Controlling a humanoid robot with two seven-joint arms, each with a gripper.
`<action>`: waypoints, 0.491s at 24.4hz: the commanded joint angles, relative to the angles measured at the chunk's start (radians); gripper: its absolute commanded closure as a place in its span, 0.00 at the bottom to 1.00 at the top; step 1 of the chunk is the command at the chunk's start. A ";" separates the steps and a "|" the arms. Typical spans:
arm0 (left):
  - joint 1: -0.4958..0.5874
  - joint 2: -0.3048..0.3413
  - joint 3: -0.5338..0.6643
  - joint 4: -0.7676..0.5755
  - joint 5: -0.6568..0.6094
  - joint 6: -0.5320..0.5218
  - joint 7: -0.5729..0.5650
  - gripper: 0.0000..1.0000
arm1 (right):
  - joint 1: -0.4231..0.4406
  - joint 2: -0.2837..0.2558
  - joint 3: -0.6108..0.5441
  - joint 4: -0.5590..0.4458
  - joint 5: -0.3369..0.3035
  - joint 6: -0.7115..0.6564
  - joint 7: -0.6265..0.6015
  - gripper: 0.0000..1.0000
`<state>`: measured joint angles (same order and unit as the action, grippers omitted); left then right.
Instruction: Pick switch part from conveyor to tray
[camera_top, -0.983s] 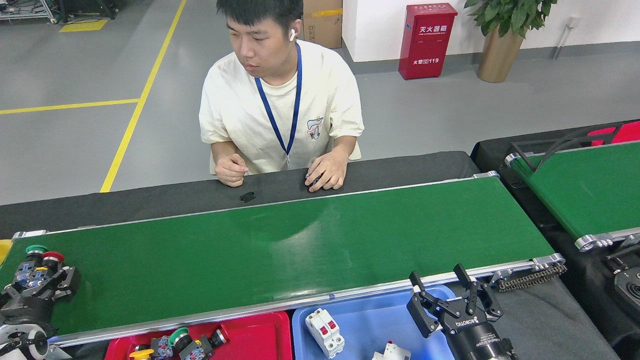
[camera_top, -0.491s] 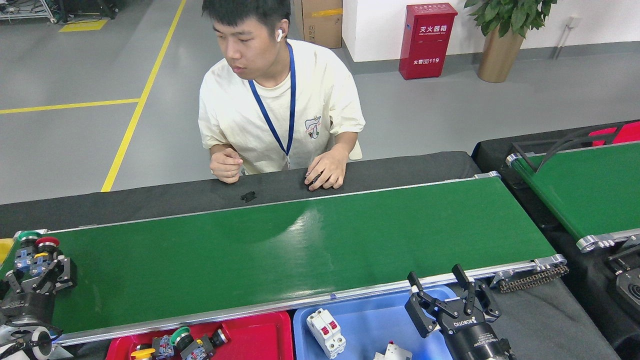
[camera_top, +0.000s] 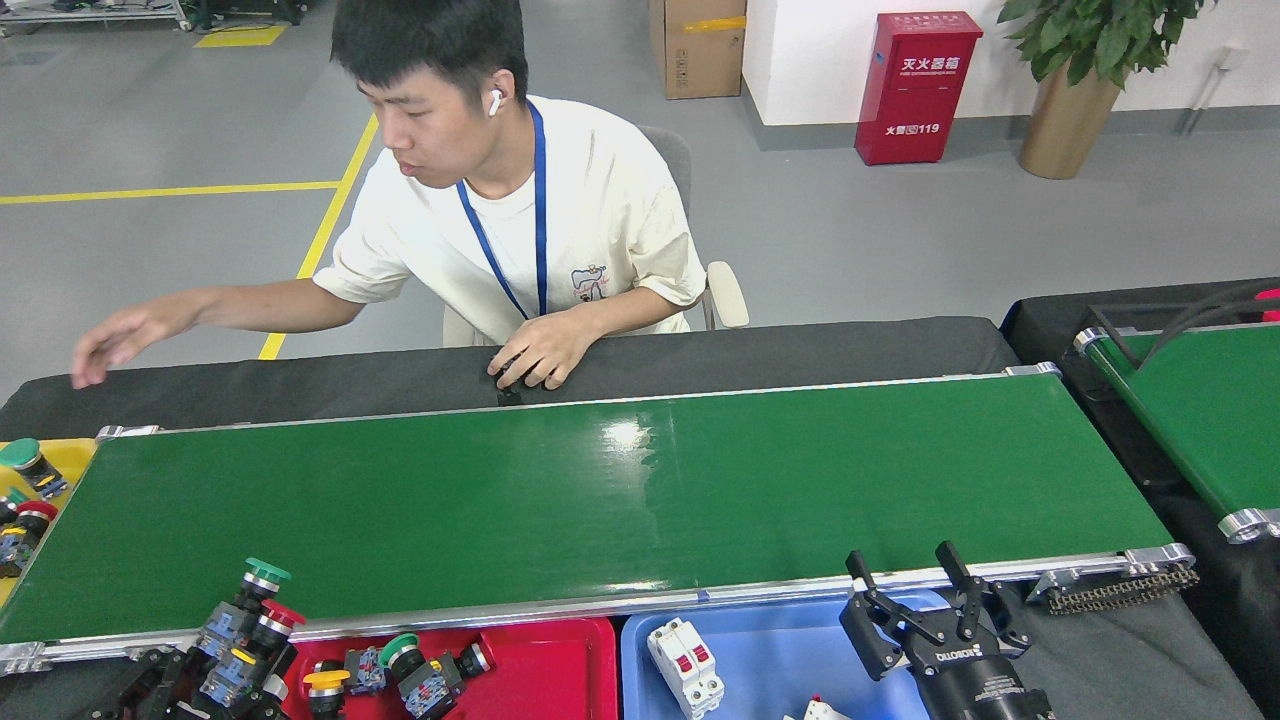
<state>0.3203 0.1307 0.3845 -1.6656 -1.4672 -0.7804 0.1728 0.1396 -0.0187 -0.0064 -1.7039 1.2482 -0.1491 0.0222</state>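
1. The left gripper (camera_top: 215, 665) grips a cluster of switch parts (camera_top: 245, 625) with green and red caps, at the near left rail of the conveyor (camera_top: 620, 500).
2. The right gripper (camera_top: 925, 600) hangs with its jaws spread wide and empty, over the blue tray (camera_top: 780, 650).
3. The red tray (camera_top: 540, 665), just right of the left gripper, holds more switch parts.
4. A person (camera_top: 520, 220) sits at the far side.
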 joint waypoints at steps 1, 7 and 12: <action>0.022 -0.014 -0.013 -0.040 0.001 -0.005 0.004 0.24 | -0.005 -0.006 -0.009 -0.010 0.000 0.003 -0.002 0.01; 0.105 -0.083 -0.013 -0.072 0.004 -0.005 0.005 0.00 | -0.009 0.000 -0.009 -0.008 -0.001 0.003 -0.002 0.01; 0.103 -0.109 0.039 -0.077 0.013 -0.005 0.007 0.00 | -0.008 0.000 -0.009 -0.008 -0.001 0.003 -0.005 0.01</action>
<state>0.4238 0.0288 0.4040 -1.7283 -1.4613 -0.7805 0.1685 0.1396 -0.0184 -0.0106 -1.7013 1.2482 -0.1455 0.0258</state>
